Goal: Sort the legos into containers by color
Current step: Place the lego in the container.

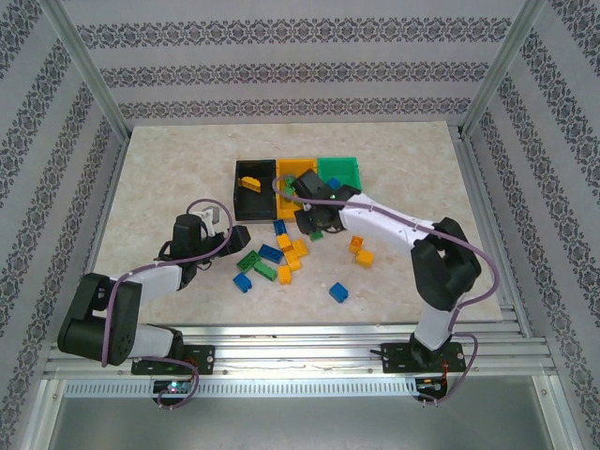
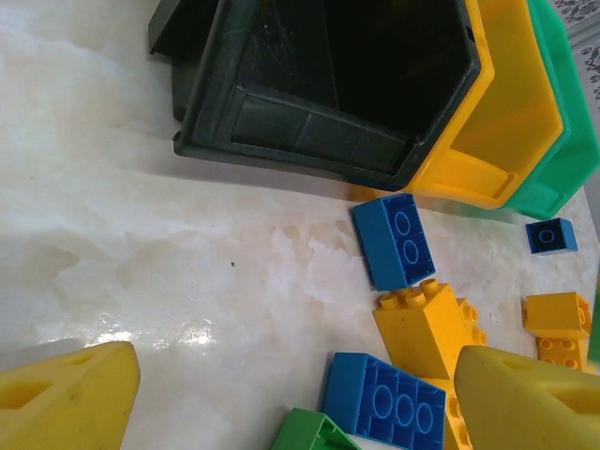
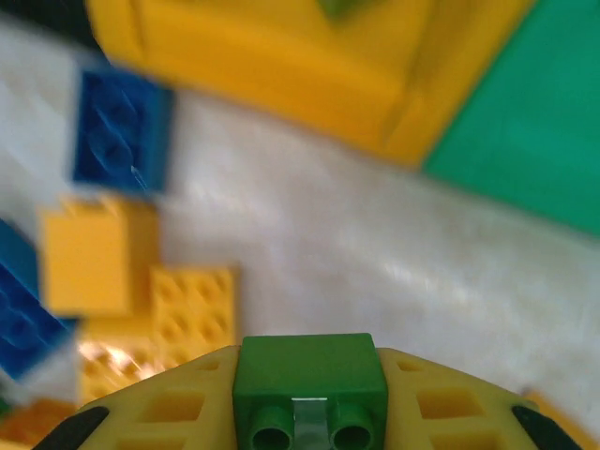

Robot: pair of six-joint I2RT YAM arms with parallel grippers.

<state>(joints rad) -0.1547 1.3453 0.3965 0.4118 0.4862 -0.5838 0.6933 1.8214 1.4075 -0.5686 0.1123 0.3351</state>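
My right gripper (image 1: 313, 221) (image 3: 309, 405) is shut on a small green lego (image 3: 309, 380), held between its yellow fingers just in front of the orange bin (image 1: 298, 172) (image 3: 281, 66) and green bin (image 1: 341, 171) (image 3: 525, 141). The black bin (image 1: 251, 199) (image 2: 281, 122) stands left of them with a yellow lego (image 1: 250, 182) inside. My left gripper (image 1: 240, 236) (image 2: 300, 412) is open, low over the table at the pile's left edge. Ahead of it lie a blue lego (image 2: 394, 239), a yellow one (image 2: 427, 323), another blue (image 2: 386, 398) and a green one (image 2: 309, 433).
Loose legos are scattered before the bins: a mixed pile (image 1: 281, 255), two orange ones (image 1: 360, 249), a blue one (image 1: 339, 292) and another blue (image 1: 242, 281). A small blue brick (image 2: 550, 234) lies by the green bin's front. Metal frame posts stand at the table corners.
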